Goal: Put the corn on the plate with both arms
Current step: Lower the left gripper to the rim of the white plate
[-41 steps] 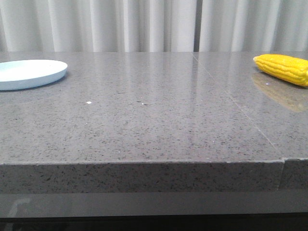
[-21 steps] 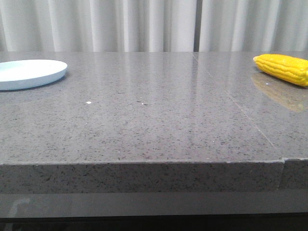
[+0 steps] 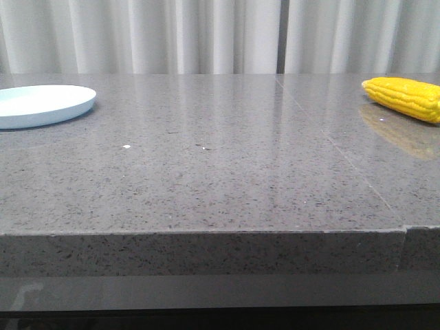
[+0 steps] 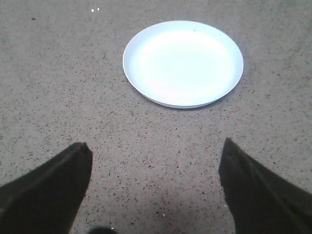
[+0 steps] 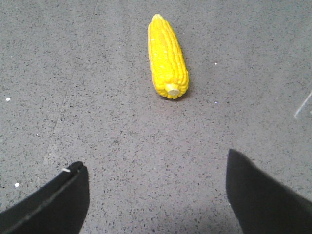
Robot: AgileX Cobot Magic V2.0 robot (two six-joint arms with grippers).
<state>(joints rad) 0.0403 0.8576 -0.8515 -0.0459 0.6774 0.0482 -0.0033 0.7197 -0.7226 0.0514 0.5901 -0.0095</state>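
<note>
The yellow corn (image 3: 405, 97) lies on the grey table at the far right, partly cut off by the frame edge. In the right wrist view the corn (image 5: 167, 56) lies lengthwise, its pale stub end toward my right gripper (image 5: 156, 165), which is open and well short of it, holding nothing. The pale blue-white plate (image 3: 42, 104) rests at the far left of the table. In the left wrist view the plate (image 4: 183, 62) is bare, ahead of my open left gripper (image 4: 155, 148). Neither gripper shows in the front view.
The speckled grey stone table (image 3: 220, 179) has a seam (image 3: 344, 155) running from the back toward its front right. Two small white specks (image 3: 126, 146) lie left of the middle. White curtains (image 3: 220, 34) hang behind the table.
</note>
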